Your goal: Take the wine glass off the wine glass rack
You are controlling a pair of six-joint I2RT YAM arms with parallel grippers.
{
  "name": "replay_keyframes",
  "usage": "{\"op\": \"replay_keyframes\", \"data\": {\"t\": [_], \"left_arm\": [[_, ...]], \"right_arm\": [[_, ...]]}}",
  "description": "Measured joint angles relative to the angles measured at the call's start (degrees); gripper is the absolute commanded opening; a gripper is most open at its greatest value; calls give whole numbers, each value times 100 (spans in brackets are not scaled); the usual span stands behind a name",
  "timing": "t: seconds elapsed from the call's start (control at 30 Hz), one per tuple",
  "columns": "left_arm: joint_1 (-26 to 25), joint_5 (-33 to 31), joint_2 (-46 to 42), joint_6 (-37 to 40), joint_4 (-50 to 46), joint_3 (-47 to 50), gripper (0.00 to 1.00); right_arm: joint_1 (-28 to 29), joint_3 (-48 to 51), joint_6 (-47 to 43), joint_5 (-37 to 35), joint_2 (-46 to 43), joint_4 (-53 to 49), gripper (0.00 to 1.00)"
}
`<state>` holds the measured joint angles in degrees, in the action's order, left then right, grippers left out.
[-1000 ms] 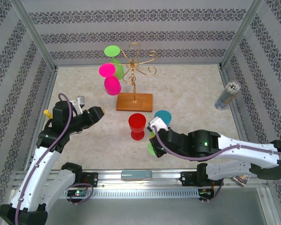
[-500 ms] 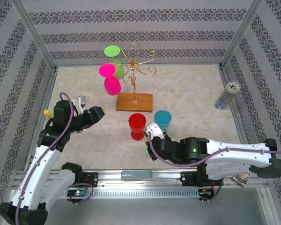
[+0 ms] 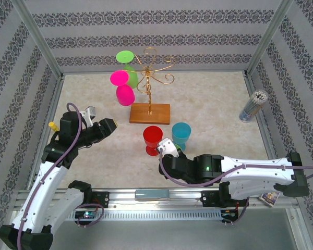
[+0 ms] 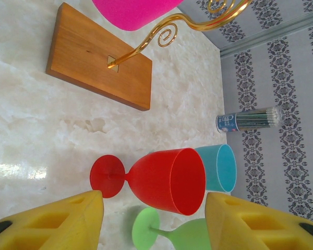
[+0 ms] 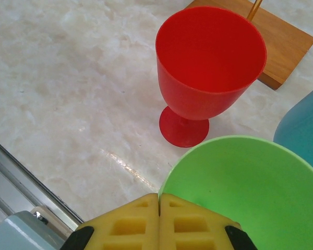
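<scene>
The wine glass rack (image 3: 148,78) is gold wire on a brown wooden base (image 3: 149,113). A pink wine glass (image 3: 122,89) and a green one (image 3: 126,63) hang upside down from its left arms. My right gripper (image 5: 158,197) is shut on the rim of another green wine glass (image 5: 245,192), held upright low over the table beside the red glass (image 5: 208,67). That green glass (image 4: 167,234) also appears below the red one (image 4: 161,179) in the left wrist view. My left gripper (image 4: 154,203) is open and holds nothing, hovering left of the base (image 4: 99,65).
A red glass (image 3: 152,139) and a blue glass (image 3: 181,134) stand upright in front of the base. A tube of pencils (image 3: 253,105) stands by the right wall. Patterned walls and metal posts enclose the table (image 3: 214,99).
My right arm has come down and slightly to the left with the green glass. The left arm has not moved.
</scene>
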<state>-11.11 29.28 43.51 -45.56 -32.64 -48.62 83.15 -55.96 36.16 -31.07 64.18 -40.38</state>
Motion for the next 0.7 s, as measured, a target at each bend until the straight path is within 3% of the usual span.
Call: {"op": "replay_keyframes", "data": {"t": [0.5, 0.7], "left_arm": [[0, 0, 0, 17, 0, 7, 55], [0, 0, 2, 20, 0, 7, 55]], "right_arm": [[0, 323, 175, -61, 131, 118, 1], [0, 326, 308, -92, 219, 175, 29]]}}
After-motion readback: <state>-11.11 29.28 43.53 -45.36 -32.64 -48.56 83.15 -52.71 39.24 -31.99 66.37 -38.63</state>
